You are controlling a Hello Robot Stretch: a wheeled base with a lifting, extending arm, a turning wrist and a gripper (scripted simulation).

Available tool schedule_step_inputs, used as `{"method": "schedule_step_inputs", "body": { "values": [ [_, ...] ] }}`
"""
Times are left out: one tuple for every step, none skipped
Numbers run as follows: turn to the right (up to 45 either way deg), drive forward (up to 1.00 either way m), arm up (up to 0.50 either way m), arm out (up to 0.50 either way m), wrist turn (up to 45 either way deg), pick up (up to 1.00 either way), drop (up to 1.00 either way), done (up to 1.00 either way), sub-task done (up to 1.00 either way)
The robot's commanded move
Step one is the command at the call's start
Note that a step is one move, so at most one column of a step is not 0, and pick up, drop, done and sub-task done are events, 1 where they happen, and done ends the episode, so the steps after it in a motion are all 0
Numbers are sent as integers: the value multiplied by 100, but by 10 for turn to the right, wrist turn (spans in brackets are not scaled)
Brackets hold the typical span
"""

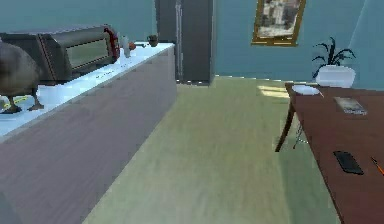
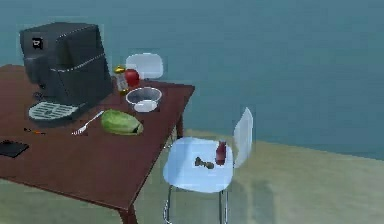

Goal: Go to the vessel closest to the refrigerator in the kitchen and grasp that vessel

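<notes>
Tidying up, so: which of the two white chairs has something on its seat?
The nearer chair, right of the table: a small red bottle stands on its seat. The other chair, beyond the table, has its seat hidden.

The robot's body faces down an open strip of floor (image 1: 205,170) (camera tilted somewhat down), its arm side turned toward a table (image 2: 70,160).

Small dark object (image 1: 152,41), too small to identify further, stands at the counter's (image 1: 120,85) far end, near the tall grey refrigerator (image 1: 186,40).
</notes>
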Motion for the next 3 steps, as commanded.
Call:
{"method": "schedule_step_inputs", "body": {
  "values": [
    [120, 0, 0, 0, 0, 0, 0, 0, 0],
    [0, 100, 0, 0, 0, 0, 0, 0, 0],
    [450, 0, 0, 0, 0, 0, 0, 0, 0]
  ]
}}
